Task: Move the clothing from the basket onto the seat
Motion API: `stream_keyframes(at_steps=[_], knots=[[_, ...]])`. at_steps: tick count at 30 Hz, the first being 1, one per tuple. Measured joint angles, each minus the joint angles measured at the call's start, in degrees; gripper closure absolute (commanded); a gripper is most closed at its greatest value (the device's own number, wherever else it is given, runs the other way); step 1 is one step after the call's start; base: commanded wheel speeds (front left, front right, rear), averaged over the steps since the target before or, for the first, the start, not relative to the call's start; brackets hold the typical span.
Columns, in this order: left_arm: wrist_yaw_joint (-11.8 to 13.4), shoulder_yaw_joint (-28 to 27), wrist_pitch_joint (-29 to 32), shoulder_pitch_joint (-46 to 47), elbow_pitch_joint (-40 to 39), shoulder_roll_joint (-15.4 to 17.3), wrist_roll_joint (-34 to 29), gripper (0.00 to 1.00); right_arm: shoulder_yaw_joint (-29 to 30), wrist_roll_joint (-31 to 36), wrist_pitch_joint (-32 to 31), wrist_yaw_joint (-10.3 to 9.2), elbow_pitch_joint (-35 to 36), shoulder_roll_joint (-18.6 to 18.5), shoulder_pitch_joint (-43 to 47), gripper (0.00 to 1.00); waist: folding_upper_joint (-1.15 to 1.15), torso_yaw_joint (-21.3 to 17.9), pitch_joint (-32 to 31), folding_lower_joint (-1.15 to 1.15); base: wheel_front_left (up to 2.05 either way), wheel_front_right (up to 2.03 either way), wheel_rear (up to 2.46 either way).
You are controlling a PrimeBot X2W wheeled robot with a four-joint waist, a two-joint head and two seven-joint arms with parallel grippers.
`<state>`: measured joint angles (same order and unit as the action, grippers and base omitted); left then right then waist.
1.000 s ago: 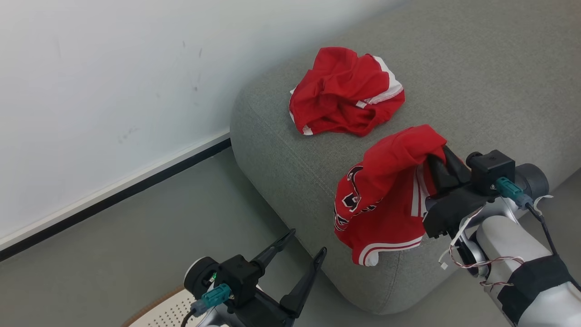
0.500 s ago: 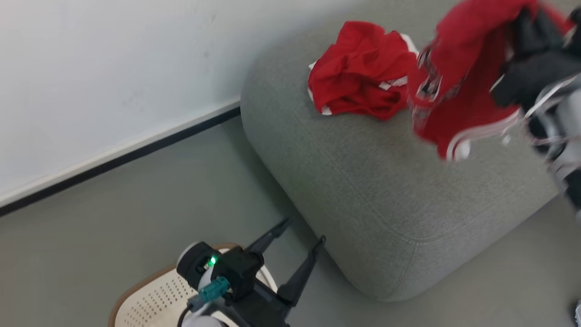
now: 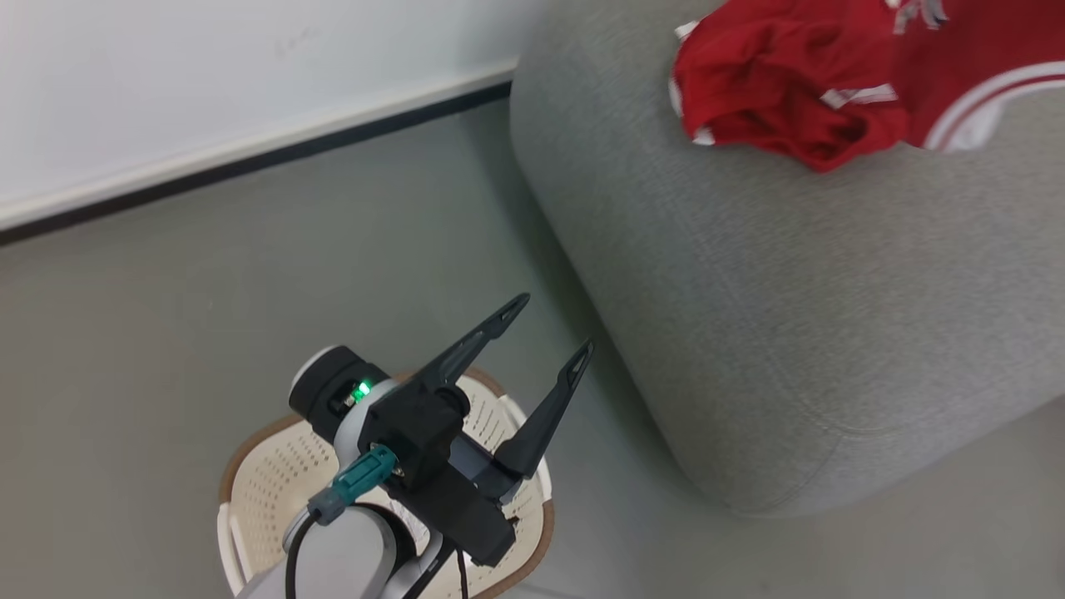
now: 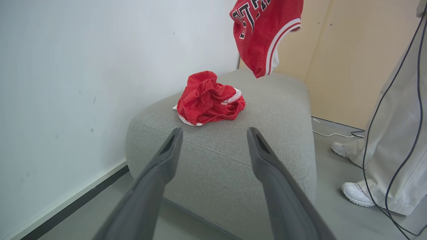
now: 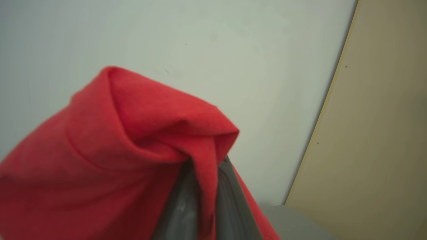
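Right tool (image 5: 208, 168) clamps lettered garment (image 4: 263, 30), suspended above seat (image 4: 233, 160). Second garment (image 4: 208, 100) lies crumpled on seat. Left tool (image 3: 553, 323): fingers wide, empty, above basket (image 3: 274, 466) beside seat.

- Seat (image 3: 832, 316): on the floor (image 3: 208, 333), with the wall (image 3: 208, 83) to its left.
- Lying garment (image 3: 782, 91): on the seat top, near the wall-side end.
- Hanging garment (image 4: 263, 30): in the air above the seat, right of the lying garment, pinched in the right tool (image 5: 205, 166).
- Basket (image 3: 241, 453): on the floor, left of the seat's near corner.
- Left tool (image 3: 553, 323): above the basket, fingers apart, pointing toward the seat.
- Person (image 4: 393, 150): standing on the floor at the seat's right side.
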<state>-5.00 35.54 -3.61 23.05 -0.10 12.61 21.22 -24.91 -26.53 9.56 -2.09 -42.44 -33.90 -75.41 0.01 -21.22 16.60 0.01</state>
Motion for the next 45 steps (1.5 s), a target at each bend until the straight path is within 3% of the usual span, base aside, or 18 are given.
stream_keyframes(at_steps=[13,21,30,43,45], knots=[[0.0,-0.6,2.1,3.9,-3.4,1.3,-1.2,0.00,2.1,0.1,-0.5,-2.33,-4.0,-1.6,-4.2,1.00,0.01,6.2,9.4,0.00,0.00,0.00,0.00],[0.0,-0.5,3.5,5.2,-4.6,1.8,-1.9,0.00,2.4,-0.1,-0.1,-3.46,-10.3,1.5,-2.5,1.00,0.01,8.6,14.6,0.00,0.00,0.00,0.00],[0.0,-0.4,4.1,6.2,-4.8,2.3,-3.0,0.00,1.6,-0.6,0.6,-3.86,-16.8,6.2,2.3,1.00,0.00,9.9,17.7,0.00,0.00,0.00,0.00],[0.1,-0.6,4.0,6.2,-4.5,2.1,-3.2,0.00,0.0,0.8,1.2,-4.05,-21.7,6.8,2.9,1.00,0.00,8.9,17.7,-0.01,0.00,0.00,0.00],[0.1,-0.7,4.0,6.2,-4.5,2.1,-3.2,0.00,-0.1,0.8,1.6,-4.05,-22.4,7.0,3.4,0.88,0.00,8.8,17.6,-0.01,0.00,0.00,0.00]])
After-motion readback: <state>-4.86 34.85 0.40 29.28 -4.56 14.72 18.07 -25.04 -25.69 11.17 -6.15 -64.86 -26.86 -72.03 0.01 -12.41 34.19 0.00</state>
